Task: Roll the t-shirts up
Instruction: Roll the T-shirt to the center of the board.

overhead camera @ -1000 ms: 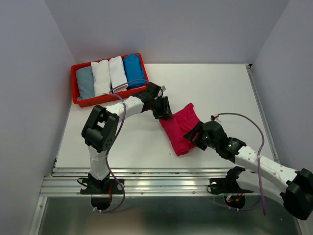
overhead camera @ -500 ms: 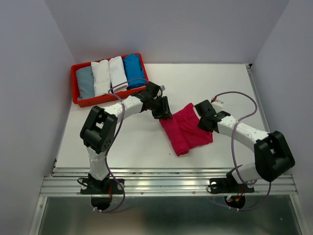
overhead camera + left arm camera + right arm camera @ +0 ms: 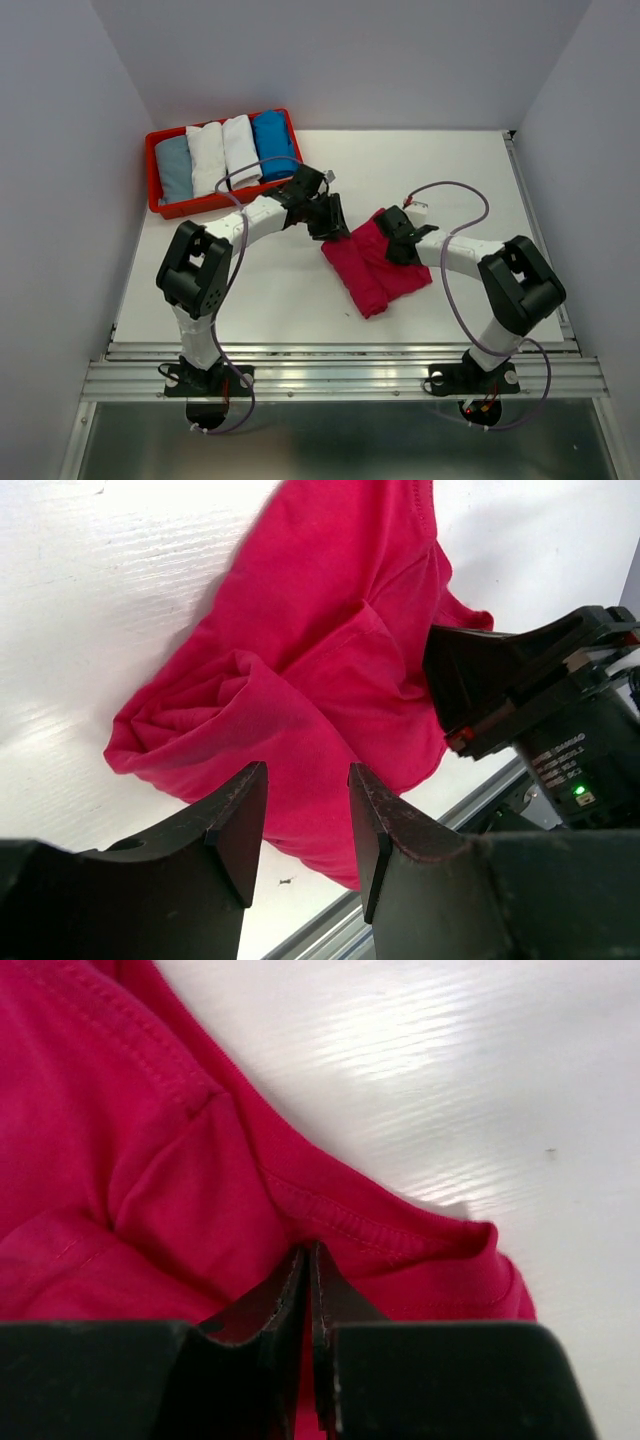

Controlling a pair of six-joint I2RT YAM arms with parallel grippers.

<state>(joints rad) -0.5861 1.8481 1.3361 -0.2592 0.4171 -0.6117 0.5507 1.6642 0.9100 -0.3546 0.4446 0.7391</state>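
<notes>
Pink t-shirt (image 3: 377,268): partly rolled, lying mid-table (image 3: 470,180) — between both grippers.
Left gripper (image 3: 308,780): fingers apart, just over the shirt's rolled edge.
Right gripper (image 3: 308,1252): fingers pressed together, pinching the hem.
Red tray (image 3: 152,172): four rolled shirts (image 3: 225,152) — far-left corner.

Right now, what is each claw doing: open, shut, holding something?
Left claw: open, holding nothing, over the pink t-shirt.
Right claw: closed, pinching the pink t-shirt's edge.

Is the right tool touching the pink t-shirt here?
Touching. The right wrist view shows the right tool shut on the hem of the pink t-shirt, with the cloth puckering in toward its tips.
</notes>
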